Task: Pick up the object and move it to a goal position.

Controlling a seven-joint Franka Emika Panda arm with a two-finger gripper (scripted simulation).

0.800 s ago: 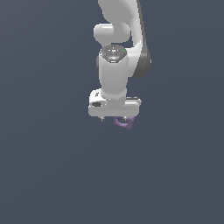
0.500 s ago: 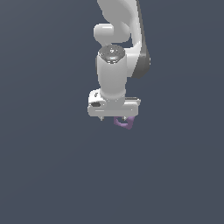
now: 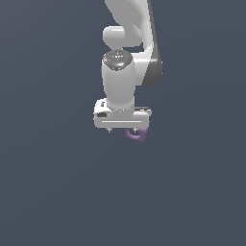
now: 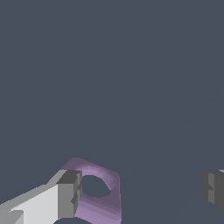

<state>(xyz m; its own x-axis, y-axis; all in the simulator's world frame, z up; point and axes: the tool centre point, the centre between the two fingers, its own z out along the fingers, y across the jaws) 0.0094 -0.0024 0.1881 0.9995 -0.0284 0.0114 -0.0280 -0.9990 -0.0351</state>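
The object point(image 4: 101, 192) is a small purple block with rounded corners and a round hole. In the wrist view it lies between my gripper's point(image 4: 141, 192) fingers, right against one grey fingertip point(image 4: 68, 194). The other fingertip point(image 4: 213, 188) stands far off across a wide gap, so the gripper is open and grips nothing. In the exterior view the white hand covers only the object's upper edge, and most of it, with its hole, shows below the gripper point(image 3: 123, 129).
A plain dark grey floor point(image 3: 57, 192) fills both views. The white arm point(image 3: 127, 29) rises from the hand toward the top of the exterior view.
The hand has drifted very slightly toward the exterior view's left. The purple object stays where it was under the hand.
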